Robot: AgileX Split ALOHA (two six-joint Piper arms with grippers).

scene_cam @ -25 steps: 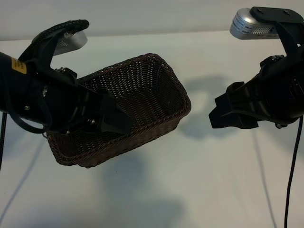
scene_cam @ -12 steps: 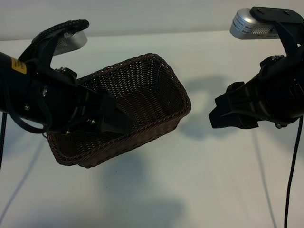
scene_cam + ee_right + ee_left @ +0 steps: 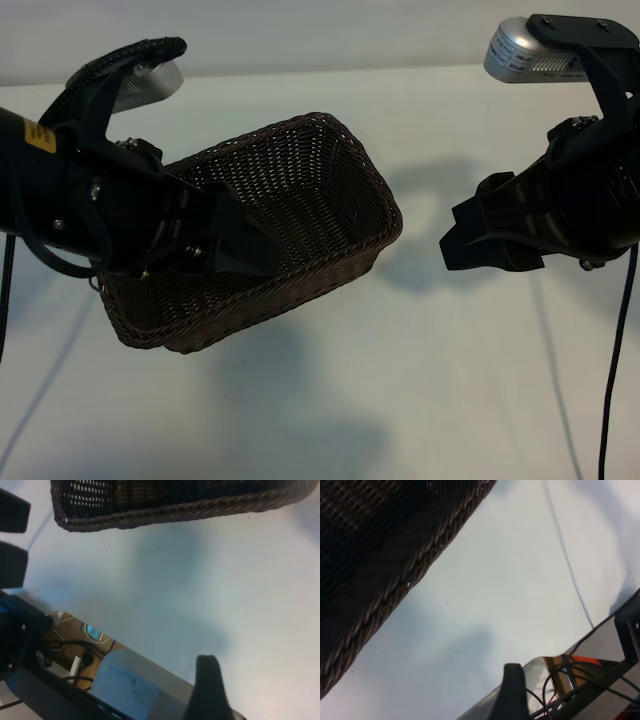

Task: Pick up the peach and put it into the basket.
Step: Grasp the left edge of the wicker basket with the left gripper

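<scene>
The left claw [image 3: 245, 252] hangs spread and empty over the basket [image 3: 330, 190]; the right claw [image 3: 470, 240], also spread, hovers beside it. No peach shows, not even inside the basket.

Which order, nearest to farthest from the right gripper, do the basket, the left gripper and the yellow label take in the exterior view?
From the right gripper:
1. basket, just to its left across a gap.
2. left gripper, over the basket's left part.
3. yellow label, far left on the left arm.
</scene>
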